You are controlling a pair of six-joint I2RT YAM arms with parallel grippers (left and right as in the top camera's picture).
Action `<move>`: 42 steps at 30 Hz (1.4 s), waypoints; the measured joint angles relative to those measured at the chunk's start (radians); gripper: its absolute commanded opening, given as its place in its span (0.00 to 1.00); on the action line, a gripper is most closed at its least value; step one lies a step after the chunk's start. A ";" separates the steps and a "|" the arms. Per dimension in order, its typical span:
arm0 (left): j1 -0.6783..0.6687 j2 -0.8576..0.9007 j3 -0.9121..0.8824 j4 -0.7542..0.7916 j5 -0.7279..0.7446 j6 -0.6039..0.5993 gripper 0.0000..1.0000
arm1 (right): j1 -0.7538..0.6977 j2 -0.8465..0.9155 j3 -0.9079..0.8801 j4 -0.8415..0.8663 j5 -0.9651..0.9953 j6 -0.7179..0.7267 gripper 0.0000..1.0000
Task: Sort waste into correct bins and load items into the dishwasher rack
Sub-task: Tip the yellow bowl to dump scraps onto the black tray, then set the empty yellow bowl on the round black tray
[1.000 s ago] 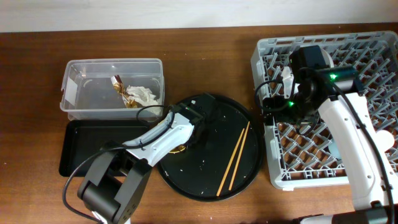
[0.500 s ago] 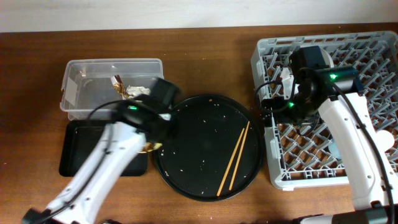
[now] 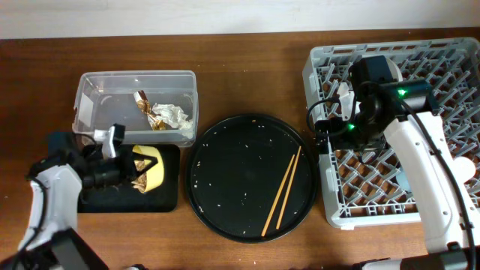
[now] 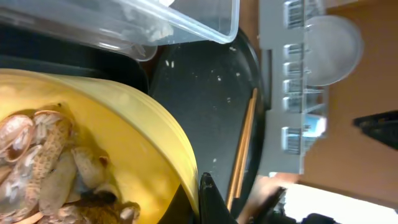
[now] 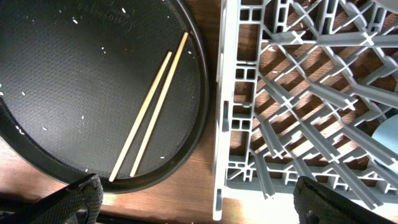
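Note:
My left gripper (image 3: 129, 171) is shut on the rim of the small yellow bowl (image 3: 152, 166) and holds it tilted over the shallow black tray (image 3: 97, 201). Brown food scraps (image 4: 43, 168) lie in the bowl (image 4: 124, 124), and one black finger (image 4: 208, 199) presses its rim. The clear tub (image 3: 135, 109) holds a foil wrapper (image 3: 144, 103) and a crumpled napkin (image 3: 171, 115). Two chopsticks (image 3: 283, 189) lie on the round black tray (image 3: 240, 150). My right gripper (image 5: 211, 205) is open and empty above the left edge of the grey rack (image 3: 405, 60). The pink cup is out of view.
A pale plate (image 4: 333, 40) stands in the rack (image 4: 292, 93). A light-blue thing (image 5: 388, 135) shows in the rack (image 5: 298, 93) at the right edge. White crumbs dot the round tray (image 5: 74, 68) around the chopsticks (image 5: 152, 106). Bare wood lies between the tray and the rack.
My left arm has swung left off the round black tray, carrying the yellow bowl over to the shallow black tray. The right arm has not moved.

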 measured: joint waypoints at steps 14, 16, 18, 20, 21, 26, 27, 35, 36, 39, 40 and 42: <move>0.077 0.242 -0.007 0.024 0.554 0.100 0.00 | 0.000 0.000 0.000 -0.010 0.000 -0.003 1.00; 0.124 0.242 -0.007 0.024 0.573 0.100 0.00 | 0.000 0.000 0.000 -0.010 0.000 -0.003 1.00; 0.144 0.242 -0.007 0.024 0.580 0.100 0.00 | 0.000 0.000 0.000 -0.011 0.000 -0.003 1.00; 0.154 0.242 -0.007 0.024 0.579 0.100 0.00 | 0.000 0.000 0.000 -0.011 0.000 -0.004 1.00; 0.154 0.242 -0.007 0.024 0.578 0.100 0.00 | 0.000 0.000 0.000 -0.011 0.000 -0.004 1.00; 0.154 0.242 -0.007 0.043 0.575 0.084 0.00 | 0.000 0.000 0.000 -0.011 0.000 -0.003 1.00; 0.154 0.242 -0.007 0.031 0.579 0.085 0.00 | 0.000 0.000 0.000 -0.011 0.000 -0.003 1.00; 0.151 0.242 -0.008 -0.013 0.585 0.107 0.00 | 0.000 0.000 0.000 -0.013 0.000 -0.003 1.00; 0.143 0.241 -0.008 -0.030 0.587 0.108 0.00 | 0.000 0.000 0.000 -0.014 0.000 -0.003 1.00; 0.023 0.160 -0.008 -0.042 0.546 0.108 0.00 | 0.000 0.000 0.000 -0.013 0.000 -0.004 0.99; -0.034 0.123 -0.005 -0.039 0.512 0.107 0.00 | 0.000 0.000 0.000 -0.013 0.000 -0.003 0.99; -0.187 0.051 0.016 -0.006 0.409 0.087 0.00 | 0.000 0.000 0.000 -0.013 0.000 -0.003 0.99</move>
